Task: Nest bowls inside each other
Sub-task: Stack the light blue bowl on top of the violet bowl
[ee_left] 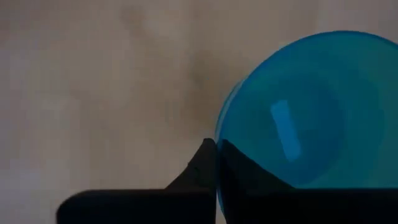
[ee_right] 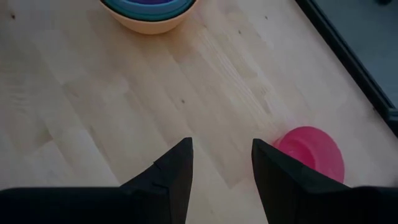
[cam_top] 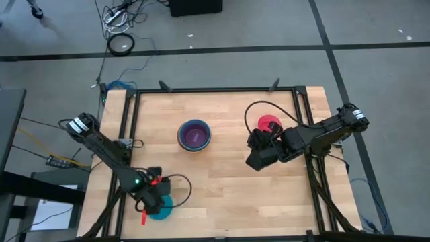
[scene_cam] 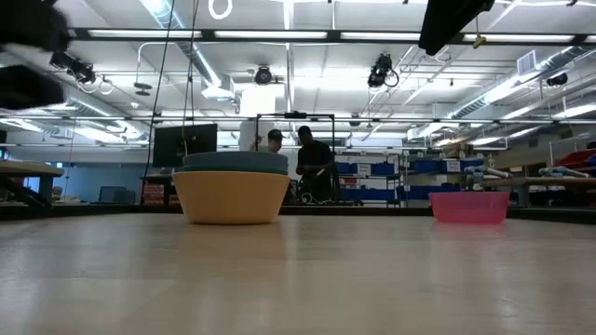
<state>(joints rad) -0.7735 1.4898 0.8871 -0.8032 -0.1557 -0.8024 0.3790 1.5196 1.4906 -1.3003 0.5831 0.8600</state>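
Observation:
A cyan bowl [cam_top: 162, 213] stands open side up near the table's front left corner, and my left gripper [cam_top: 156, 204] is shut on its rim. In the left wrist view the cyan bowl [ee_left: 305, 112] fills most of the picture's right half beside the left gripper [ee_left: 216, 152]. A stack of bowls [cam_top: 195, 134] with an orange outer bowl, a blue one and a purple one inside rests at the table's middle. A pink-red bowl [cam_top: 270, 124] sits at the far right. My right gripper [cam_top: 257, 156] hangs open above the table between the stack and the pink-red bowl [ee_right: 309, 152]. My left gripper pinches the cyan bowl's rim [ee_left: 219, 127] on the side facing the table's far edge. One finger [ee_left: 249, 177] is inside the bowl and the other finger [ee_left: 198, 169] outside. The fingers come from above, pointing steeply down. The bowl is upright.
A black frame [cam_top: 215, 89] runs along the table's edges. Bare wood lies between the stack [scene_cam: 231, 191], the pink-red bowl [scene_cam: 468, 207] and the cyan bowl. People stand in the room beyond the table's far edge.

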